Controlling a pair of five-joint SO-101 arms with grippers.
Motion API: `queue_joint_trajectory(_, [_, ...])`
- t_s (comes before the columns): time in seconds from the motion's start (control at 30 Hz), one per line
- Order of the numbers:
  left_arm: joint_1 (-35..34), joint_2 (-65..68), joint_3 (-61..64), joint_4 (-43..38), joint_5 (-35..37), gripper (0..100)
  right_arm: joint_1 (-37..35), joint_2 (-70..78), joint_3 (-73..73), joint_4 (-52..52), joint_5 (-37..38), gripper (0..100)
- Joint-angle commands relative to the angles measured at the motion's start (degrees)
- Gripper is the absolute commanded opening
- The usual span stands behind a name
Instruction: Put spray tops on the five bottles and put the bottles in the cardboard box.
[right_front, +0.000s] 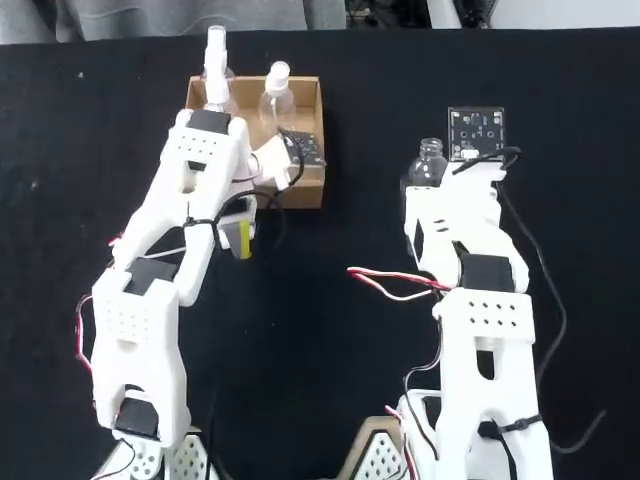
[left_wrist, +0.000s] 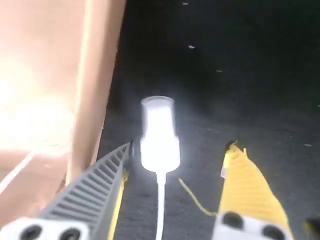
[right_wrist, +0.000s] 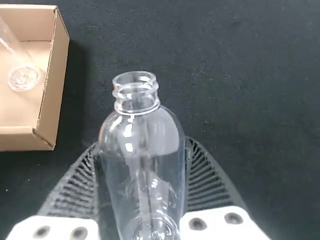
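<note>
The cardboard box (right_front: 300, 190) stands at the back of the black table. A clear bottle with a white spray top (right_front: 277, 92) stands inside it. My left gripper (left_wrist: 170, 180) is just in front of the box's near wall, its fingers (left_wrist: 95, 190) apart at bottle width around a spray top (left_wrist: 160, 137) (right_front: 215, 50) that points away from me. It has no bottle body, only a thin white tube. To the right of the box, my right gripper (right_wrist: 140, 165) is shut on an uncapped clear bottle (right_wrist: 140, 145) (right_front: 430, 158), whose open neck points away.
The box wall (left_wrist: 95, 85) runs close beside my left gripper. In the right wrist view, the box corner (right_wrist: 50, 75) lies off to one side with a bottle base (right_wrist: 22, 77) inside. Red and white wires (right_front: 390, 285) hang between the arms over bare black table.
</note>
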Motion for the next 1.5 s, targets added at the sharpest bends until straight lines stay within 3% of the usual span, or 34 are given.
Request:
queue_joint_trajectory(0.0, [-1.6, -2.3, -1.9, -2.5, 0.5, 28, 0.9, -2.1, -0.8, -1.6, 0.8, 1.5])
queue_joint_trajectory(0.33, [-1.5, 6.4, -2.1, -4.6, 0.2, 24, 0.9, -2.1, -0.8, -1.6, 1.0, 1.5])
queue_joint_trajectory(0.77, [-0.5, 6.3, -2.6, 7.3, 0.4, 5, 0.9, -2.1, -0.8, -1.6, 1.0, 1.5])
queue_joint_trajectory(1.03, [0.9, 4.8, -2.5, 14.6, 0.6, 4, 0.9, -2.2, -0.8, -1.6, 1.0, 1.5])
queue_joint_trajectory(1.47, [0.8, -2.7, 0.4, 15.1, 7.1, 3, 0.9, -2.3, -0.7, -1.6, 1.0, 1.5])
